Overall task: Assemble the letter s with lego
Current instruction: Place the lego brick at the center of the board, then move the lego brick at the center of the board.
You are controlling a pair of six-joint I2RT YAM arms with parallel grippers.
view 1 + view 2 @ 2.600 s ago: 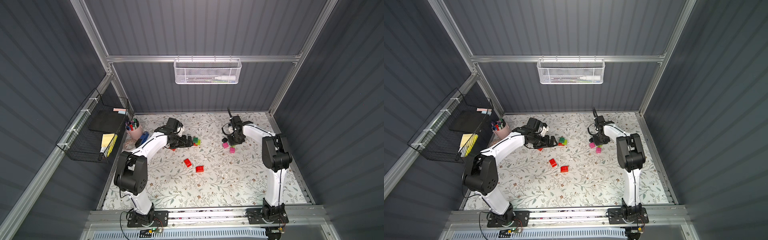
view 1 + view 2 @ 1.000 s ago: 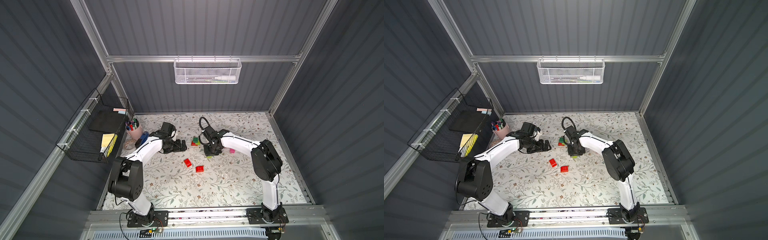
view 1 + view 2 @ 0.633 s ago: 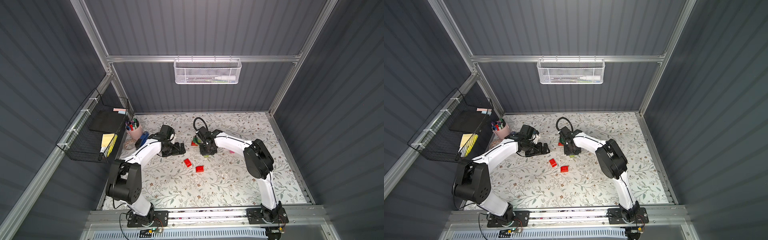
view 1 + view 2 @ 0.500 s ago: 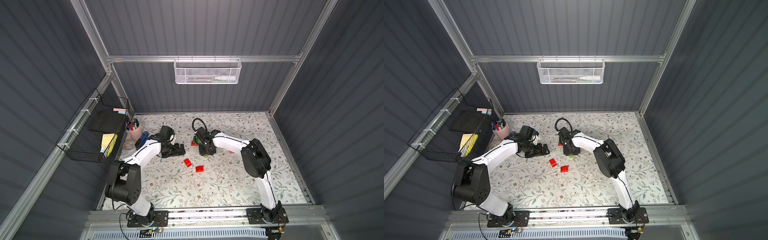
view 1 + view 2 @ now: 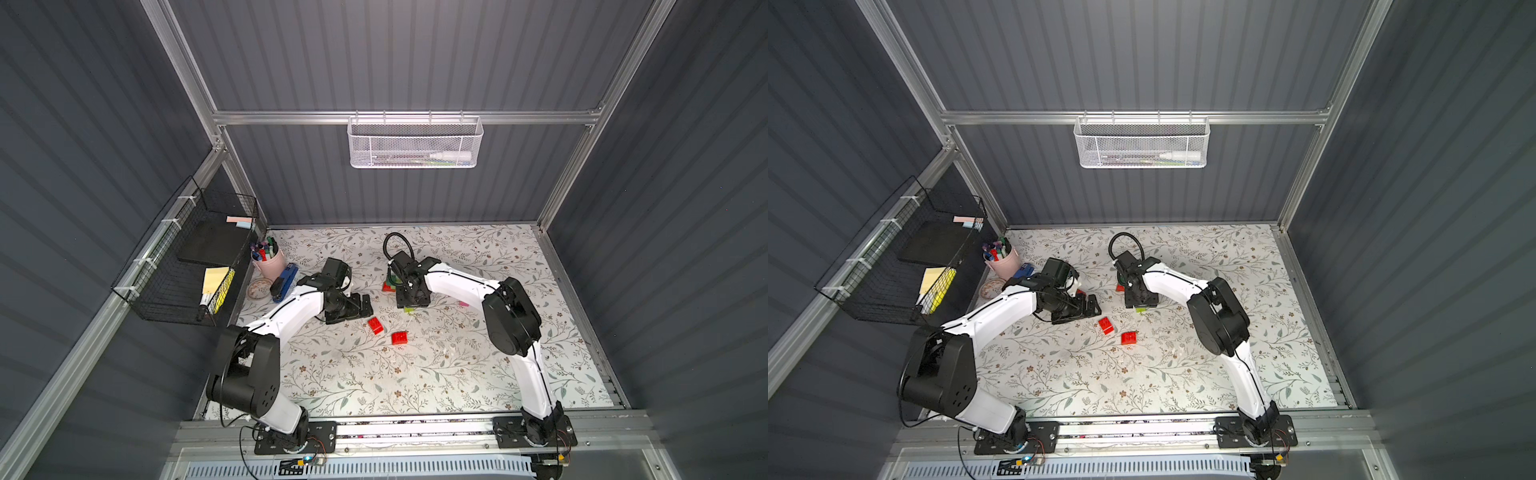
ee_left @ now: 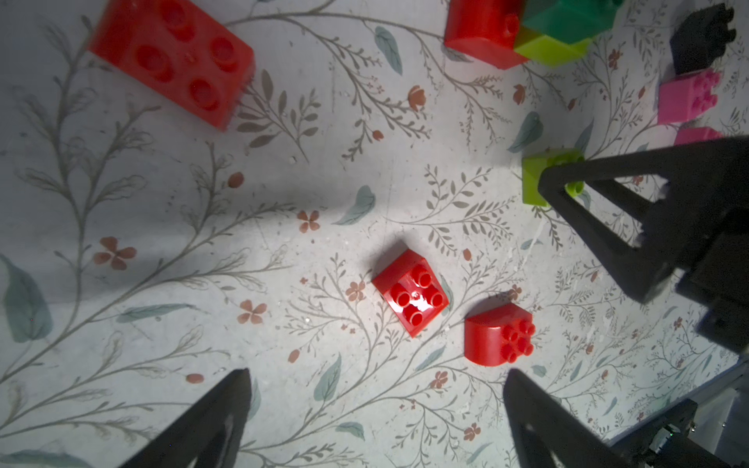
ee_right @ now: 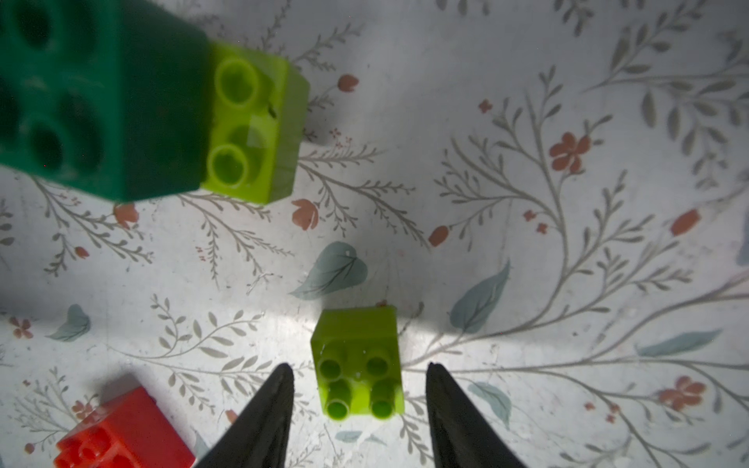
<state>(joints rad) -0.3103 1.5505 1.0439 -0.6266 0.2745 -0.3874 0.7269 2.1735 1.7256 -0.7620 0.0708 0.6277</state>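
A small lime green lego brick (image 7: 356, 356) lies studs-up on the floral mat, free between the fingers of my right gripper (image 7: 358, 366), which is open with a gap on each side. In both top views this brick (image 5: 408, 309) (image 5: 1140, 309) shows just below the right gripper (image 5: 409, 299). Behind it stands a stack of dark green (image 7: 93, 93), lime (image 7: 251, 125) and red (image 6: 482, 32) lego. My left gripper (image 6: 377, 372) is open and empty, near a red square brick (image 6: 411, 298) and a red rounded brick (image 6: 496, 336).
A larger red brick (image 6: 174, 60), pink bricks (image 6: 687, 99) and a black brick (image 6: 701, 38) lie loose on the mat. A pink pen cup (image 5: 268, 259), a blue stapler (image 5: 284, 280) and a small dish (image 5: 258, 289) stand at the back left. A wire basket (image 5: 183, 257) hangs on the left wall.
The right arm swung from the pink bricks to the middle, and its jaws have opened off the lime brick. The left arm drew back a little to the left.
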